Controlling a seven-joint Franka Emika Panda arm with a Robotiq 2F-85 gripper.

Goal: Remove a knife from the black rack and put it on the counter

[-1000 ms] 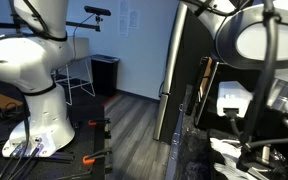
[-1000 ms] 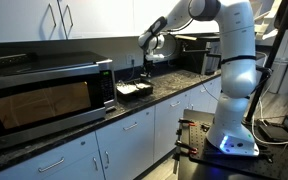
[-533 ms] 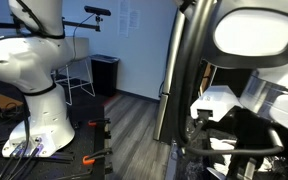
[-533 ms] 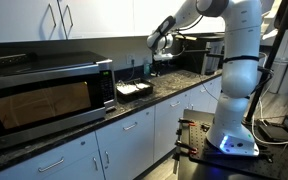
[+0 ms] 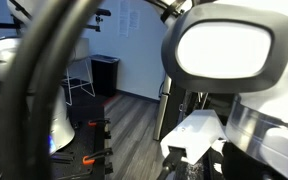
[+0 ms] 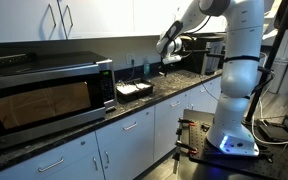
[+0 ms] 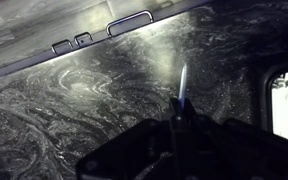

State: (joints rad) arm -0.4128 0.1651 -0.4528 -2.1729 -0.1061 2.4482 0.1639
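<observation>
In the wrist view my gripper is a dark shape at the bottom, shut on a knife whose thin bluish blade sticks out past the fingers over the glossy black speckled counter. In an exterior view the gripper hangs above the counter, well to the right of the black rack. The knife is too small to make out there. In the exterior view close to the arm, the arm's white and black casing fills most of the picture.
A large microwave stands on the counter left of the rack. White cabinets hang above and below. A dark appliance stands behind the gripper. A pale cabinet front with metal handles runs along the counter's front edge.
The arm has swung to the right, away from the black rack, with the knife in the gripper. It has come closer to the near exterior camera and now blocks most of that view.
</observation>
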